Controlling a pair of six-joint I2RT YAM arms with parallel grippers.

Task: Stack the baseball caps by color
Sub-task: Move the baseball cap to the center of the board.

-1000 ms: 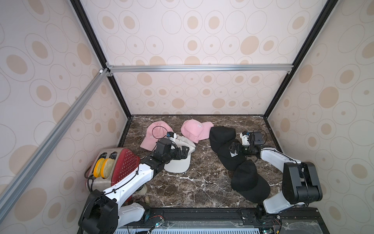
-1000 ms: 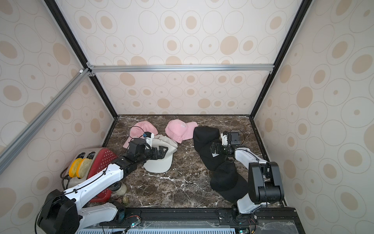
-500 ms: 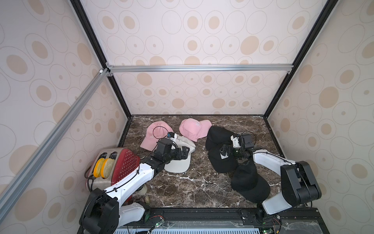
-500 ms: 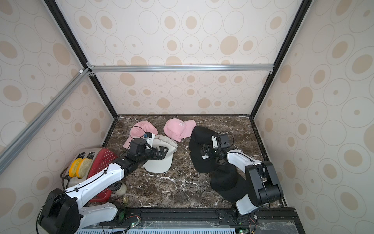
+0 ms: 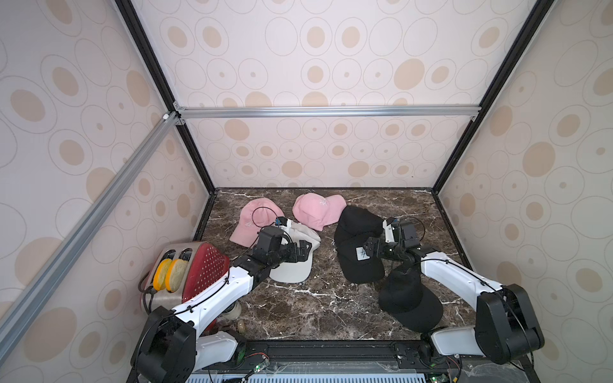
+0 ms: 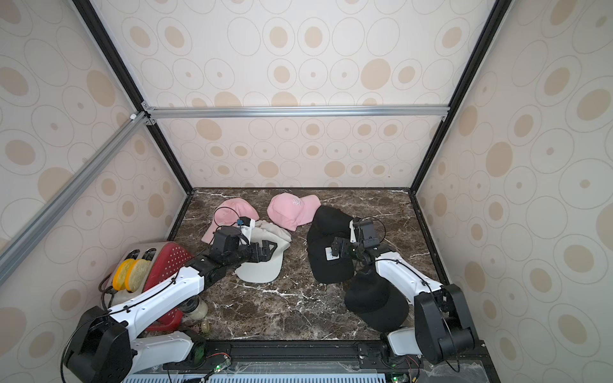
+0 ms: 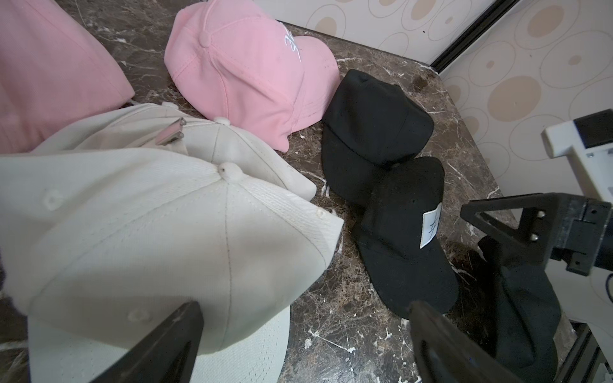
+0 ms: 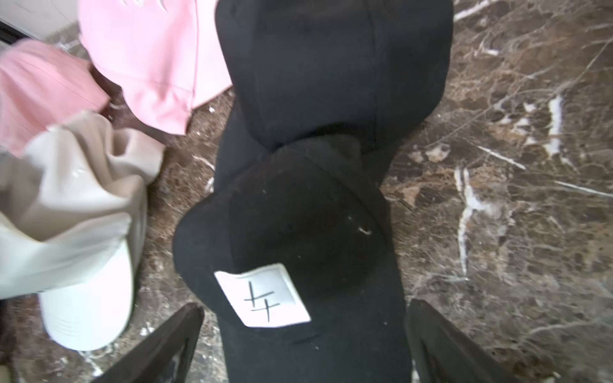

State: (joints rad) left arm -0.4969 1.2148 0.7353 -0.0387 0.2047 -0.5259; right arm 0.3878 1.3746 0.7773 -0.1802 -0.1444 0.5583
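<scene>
Two pink baseball caps (image 5: 255, 219) (image 5: 315, 210) lie at the back of the marble table. In front of them, white caps (image 5: 295, 265) are piled on one another; the top crown (image 7: 149, 232) lies under my left gripper (image 5: 303, 250), which hangs open just above it with nothing held. To the right, a black cap (image 5: 356, 222) overlaps a black cap with a white tag (image 5: 360, 265). A third black cap (image 5: 409, 298) lies nearer the front. My right gripper (image 5: 373, 248) is open over the tagged cap (image 8: 265, 298), its fingers either side of the brim.
A red toaster (image 5: 202, 268) with two bread slices (image 5: 169, 275) stands at the front left beside the left arm. A small jar (image 5: 232, 310) sits under that arm. The enclosure walls close in the table on three sides.
My right gripper has moved slightly left and up, over the tagged black cap. The two rear black caps and the right pink cap have shifted slightly left. The left arm is still.
</scene>
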